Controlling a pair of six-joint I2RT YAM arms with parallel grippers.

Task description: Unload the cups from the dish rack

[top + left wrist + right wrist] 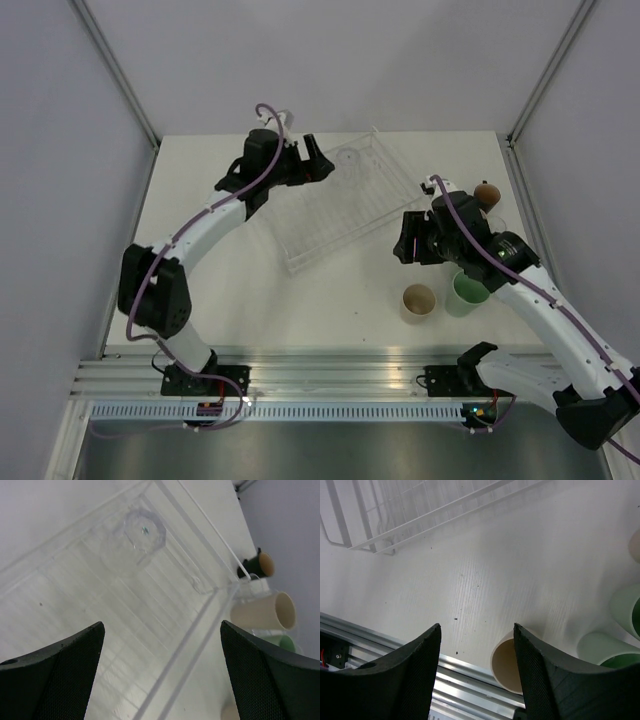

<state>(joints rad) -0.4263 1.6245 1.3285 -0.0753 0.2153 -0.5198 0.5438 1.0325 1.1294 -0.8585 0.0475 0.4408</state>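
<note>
The white wire dish rack (318,222) lies slanted across the middle of the table. One clear cup (352,158) stands upside down in its far corner, and it shows faintly in the left wrist view as the clear cup (143,532). My left gripper (320,160) hovers open just left of it, above the rack floor (100,605). A beige cup (418,301) and a mint green cup (466,294) stand on the table right of the rack. My right gripper (405,250) is open and empty above the table, with the beige cup (506,667) just behind its right finger.
A small dark brown cup (487,194) sits at the far right, behind my right arm. Two mint green cups (606,649) (627,611) stand close together right of the beige one. The metal rail (320,375) runs along the near table edge.
</note>
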